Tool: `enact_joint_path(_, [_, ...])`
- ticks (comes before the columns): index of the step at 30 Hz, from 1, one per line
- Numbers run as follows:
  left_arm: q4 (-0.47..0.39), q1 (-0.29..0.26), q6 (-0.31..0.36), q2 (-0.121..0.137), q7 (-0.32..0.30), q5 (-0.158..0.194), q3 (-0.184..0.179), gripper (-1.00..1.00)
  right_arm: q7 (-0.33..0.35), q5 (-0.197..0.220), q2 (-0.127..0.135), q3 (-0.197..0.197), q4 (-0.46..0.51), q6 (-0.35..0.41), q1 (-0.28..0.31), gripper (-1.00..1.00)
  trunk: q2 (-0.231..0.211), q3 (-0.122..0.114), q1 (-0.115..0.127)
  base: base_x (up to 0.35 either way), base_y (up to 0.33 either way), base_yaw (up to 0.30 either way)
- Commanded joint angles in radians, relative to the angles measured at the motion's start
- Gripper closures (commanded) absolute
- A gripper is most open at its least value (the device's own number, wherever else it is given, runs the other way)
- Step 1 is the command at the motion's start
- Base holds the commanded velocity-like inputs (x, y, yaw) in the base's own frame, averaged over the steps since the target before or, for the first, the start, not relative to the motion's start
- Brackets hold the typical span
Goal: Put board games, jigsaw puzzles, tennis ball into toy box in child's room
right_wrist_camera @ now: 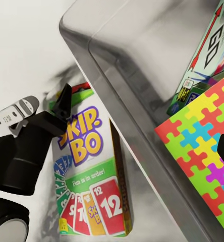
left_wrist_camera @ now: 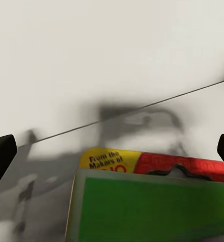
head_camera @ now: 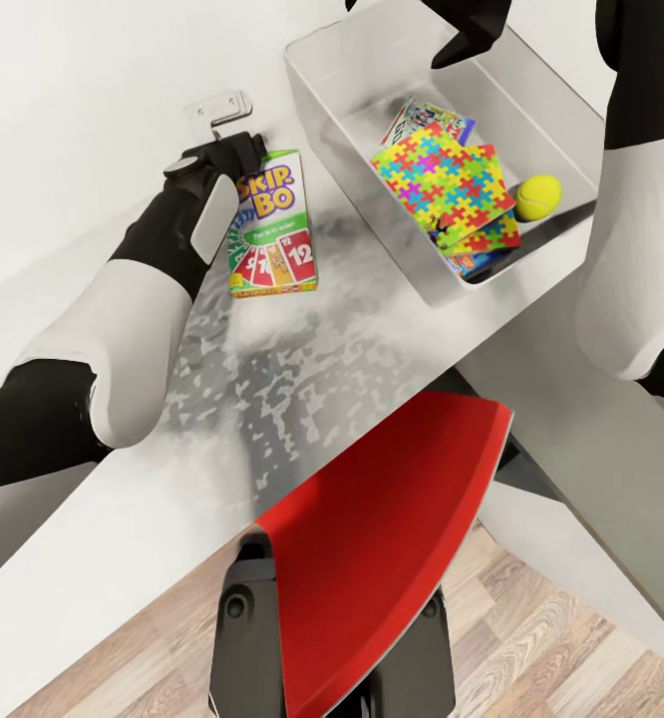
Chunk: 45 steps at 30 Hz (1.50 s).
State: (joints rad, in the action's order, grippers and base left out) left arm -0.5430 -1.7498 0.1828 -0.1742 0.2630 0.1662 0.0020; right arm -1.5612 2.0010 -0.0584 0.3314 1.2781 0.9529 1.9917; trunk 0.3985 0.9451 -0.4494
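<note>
Picking up the last board game (head_camera: 272, 227) beside the toy box (head_camera: 324, 92)

Lying flat on the pale bench (head_camera: 302, 379), the Skip-Bo box sits just beside the toy box's near long wall, outside it; inside the tray already rest the jigsaw puzzles (head_camera: 442, 182), the tennis ball (head_camera: 538, 195) and other board games partly under the puzzles. The left gripper (head_camera: 240, 150) is at the box's far short end with its fingers (left_wrist_camera: 2, 156) spread wide and released, the green edge between them in the wrist camera. To grip well, I judge the fingers should straddle the narrow width and close squarely, since a thin flat box could slip. The right gripper (head_camera: 472, 38) hovers over the tray's far wall; I cannot tell whether it is parted or clenched.
</note>
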Motion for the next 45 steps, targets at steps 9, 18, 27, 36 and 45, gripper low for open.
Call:
enact_joint_path(9, [-0.003, 0.000, 0.018, 0.000, 0.004, 0.008, -0.003, -1.00, -0.010, 0.009, -0.001, -0.001, 0.000, 0.010, 0.001, -1.00, 0.002, 0.001, -0.001, 0.000, 0.000, 0.000])
enact_joint_path(18, [-0.004, -0.002, 0.030, 0.000, 0.004, 0.019, -0.003, -1.00, -0.010, 0.009, 0.000, -0.001, 0.000, 0.009, 0.001, -1.00, 0.002, 0.001, -0.001, 0.000, 0.000, 0.000])
enact_joint_path(27, [-0.005, -0.038, 0.074, 0.000, 0.004, 0.065, -0.003, -1.00, -0.010, 0.007, -0.001, -0.002, 0.000, 0.004, 0.001, -1.00, 0.002, 0.001, -0.001, 0.000, 0.000, 0.000])
enact_joint_path(36, [-0.003, -0.043, 0.082, 0.000, 0.004, 0.069, -0.003, -1.00, -0.010, 0.008, -0.001, 0.000, 0.000, 0.004, 0.001, -1.00, 0.002, 0.003, -0.001, 0.000, 0.000, -0.014])
enact_joint_path(45, [-0.002, -0.043, 0.081, 0.000, 0.004, 0.067, -0.003, -1.00, -0.010, 0.008, -0.005, 0.000, 0.000, 0.004, 0.002, -1.00, 0.002, 0.011, -0.001, 0.000, 0.000, -0.071])
